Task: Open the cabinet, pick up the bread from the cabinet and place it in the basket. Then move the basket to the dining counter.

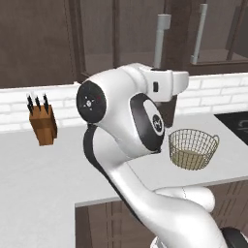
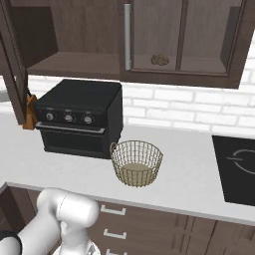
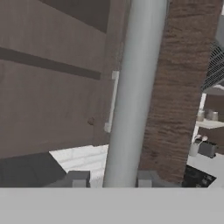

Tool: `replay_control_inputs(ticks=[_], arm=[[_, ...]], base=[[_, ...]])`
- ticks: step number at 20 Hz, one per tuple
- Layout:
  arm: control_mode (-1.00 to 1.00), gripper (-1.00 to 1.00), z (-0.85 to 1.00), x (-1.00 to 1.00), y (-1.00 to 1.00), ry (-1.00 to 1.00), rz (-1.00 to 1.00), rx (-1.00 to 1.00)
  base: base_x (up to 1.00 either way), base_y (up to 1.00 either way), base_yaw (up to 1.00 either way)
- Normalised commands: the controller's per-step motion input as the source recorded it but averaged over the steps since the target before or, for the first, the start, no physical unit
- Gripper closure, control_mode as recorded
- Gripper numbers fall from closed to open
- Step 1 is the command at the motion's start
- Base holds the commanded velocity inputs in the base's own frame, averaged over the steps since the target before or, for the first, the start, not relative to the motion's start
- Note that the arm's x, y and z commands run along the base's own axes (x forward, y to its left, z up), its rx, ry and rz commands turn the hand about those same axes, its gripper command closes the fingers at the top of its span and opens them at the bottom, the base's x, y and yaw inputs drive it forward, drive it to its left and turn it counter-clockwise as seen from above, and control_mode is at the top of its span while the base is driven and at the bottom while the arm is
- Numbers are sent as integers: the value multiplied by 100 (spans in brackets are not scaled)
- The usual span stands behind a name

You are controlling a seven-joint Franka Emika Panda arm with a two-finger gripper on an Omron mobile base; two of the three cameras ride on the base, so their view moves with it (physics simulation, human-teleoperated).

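Dark grained wooden cabinet [image 2: 89, 30], matt grey metal handle [image 3: 131, 92], wire-mesh basket [image 2: 136, 162]

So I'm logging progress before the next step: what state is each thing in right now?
cabinet: left door swung open, shelf exposed.
bread: on the cabinet shelf, not picked up.
basket: upright on the white worktop, no bread inside.
gripper: fingertips either side of the grey bar handle; contact unclear.
black oven: door shut.
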Motion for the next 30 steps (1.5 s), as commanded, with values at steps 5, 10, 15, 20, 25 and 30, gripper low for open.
replay_control_inputs(ticks=[5,10,15,20,25,30], arm=[[-100,-100,0,-1,26,0,-3,-5],[-100,-100,0,-67,32,0,-1,0],[-100,-100,-3,-100,-22,-9,15,7],[-100,-100,0,-85,-99,-7,35,39],[-100,-100,-4,-83,-100,-8,37,48],[-100,-100,-44,-8,-100,15,20,54]], base=[[0,0,0],[0,0,0],[0,0,0],[0,0,0],[0,0,0],[0,0,0]])
